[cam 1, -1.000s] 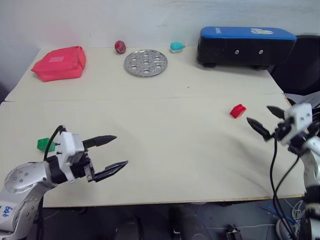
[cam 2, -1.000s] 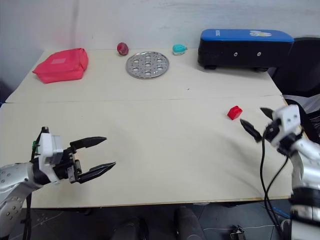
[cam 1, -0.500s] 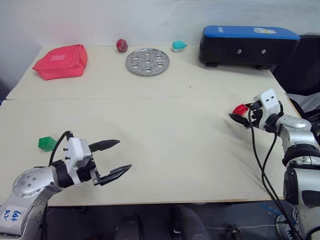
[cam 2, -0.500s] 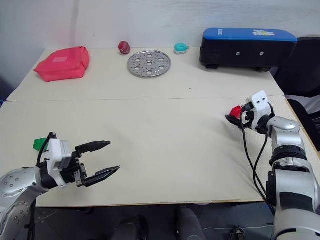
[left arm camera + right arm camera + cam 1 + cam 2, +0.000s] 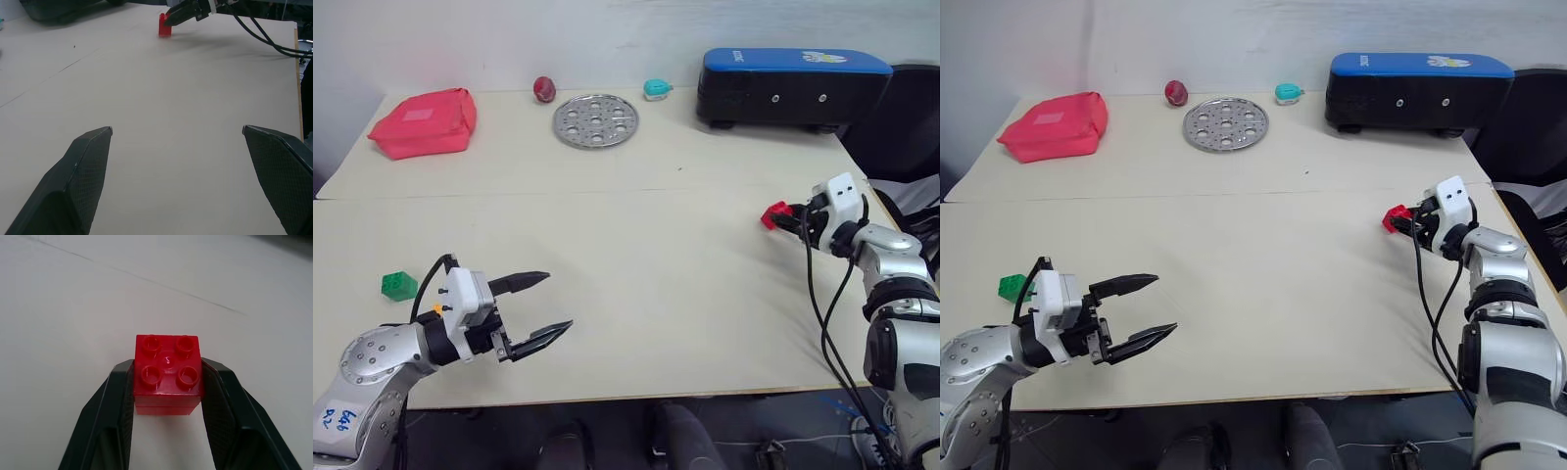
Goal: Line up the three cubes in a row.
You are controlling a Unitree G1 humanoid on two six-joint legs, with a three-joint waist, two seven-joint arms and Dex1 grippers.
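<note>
Desk (image 5: 636,245) first: my right claw (image 5: 167,382) is clamped on the red cube (image 5: 167,374) near the right edge, so the pick is the step in hand; next I'd lift and carry it toward the green cube (image 5: 399,286) at far left. Left claw (image 5: 540,308) hangs spread wide, holding nothing. The right wrist view shows both fingers (image 5: 117,401) touching the cube's sides; from the head that contact is too small to tell.

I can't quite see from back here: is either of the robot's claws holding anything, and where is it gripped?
Yes: the right gripper pinches the small red plastic studded brick by its two opposite side walls. The left gripper is open, holding nothing.
</note>
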